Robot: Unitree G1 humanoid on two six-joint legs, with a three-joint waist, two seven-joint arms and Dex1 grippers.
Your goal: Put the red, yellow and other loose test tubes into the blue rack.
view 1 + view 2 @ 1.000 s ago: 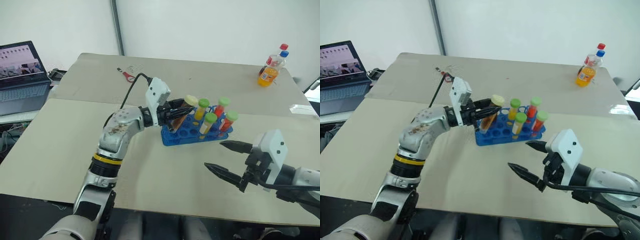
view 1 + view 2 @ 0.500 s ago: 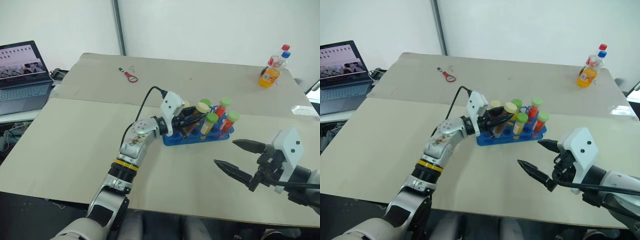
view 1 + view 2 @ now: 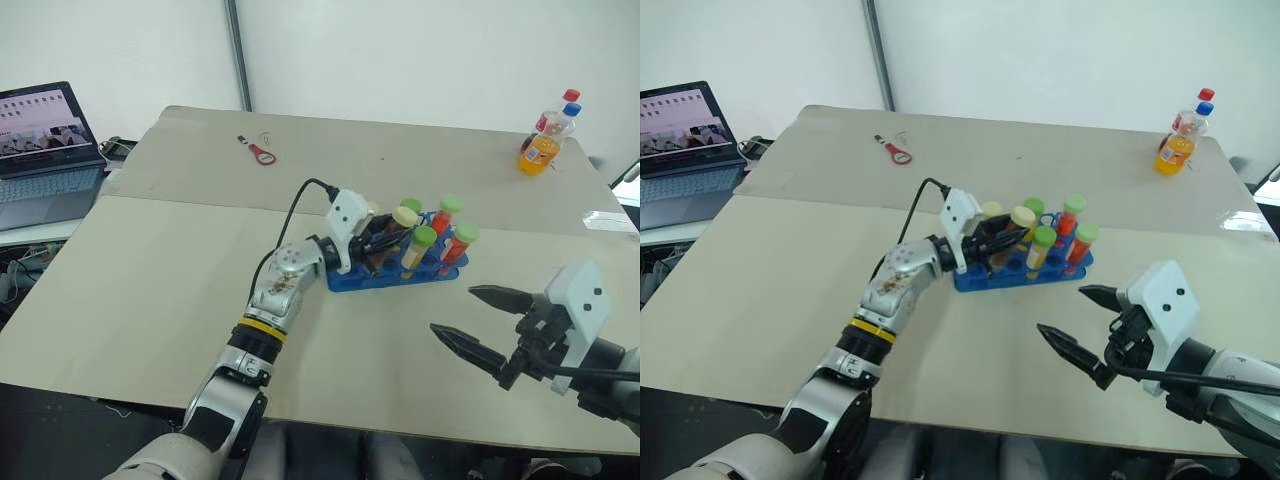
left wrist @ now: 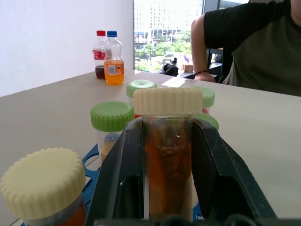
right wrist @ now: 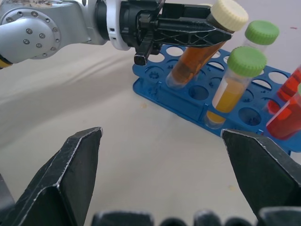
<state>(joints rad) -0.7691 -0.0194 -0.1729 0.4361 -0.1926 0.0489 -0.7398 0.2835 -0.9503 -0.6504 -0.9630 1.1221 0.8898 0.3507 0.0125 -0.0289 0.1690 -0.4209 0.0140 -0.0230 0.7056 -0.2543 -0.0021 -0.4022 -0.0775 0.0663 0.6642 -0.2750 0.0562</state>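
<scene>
Here, in the left eye view, a cream-capped tube [image 3: 400,228] is held clamped in the left gripper [image 3: 388,235], tilted over the blue rack [image 3: 395,270] at frame centre; insertion is judged under way. In the right wrist view its foot is seen at a hole, so straightening and lowering are called for. The right gripper [image 3: 478,322] is spread empty, lower right. A beige table [image 3: 150,270], laptop [image 3: 40,150] and bottles [image 3: 545,130] are seen.

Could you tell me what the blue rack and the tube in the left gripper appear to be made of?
Blue rack: probably moulded plastic, uniform colour with a slight sheen and evenly formed round holes.
Cream-capped tube held in the left gripper: clear wall showing amber-brown liquid; plastic or glass, I cannot tell which. Its ribbed cream cap looks like matte plastic.
</scene>
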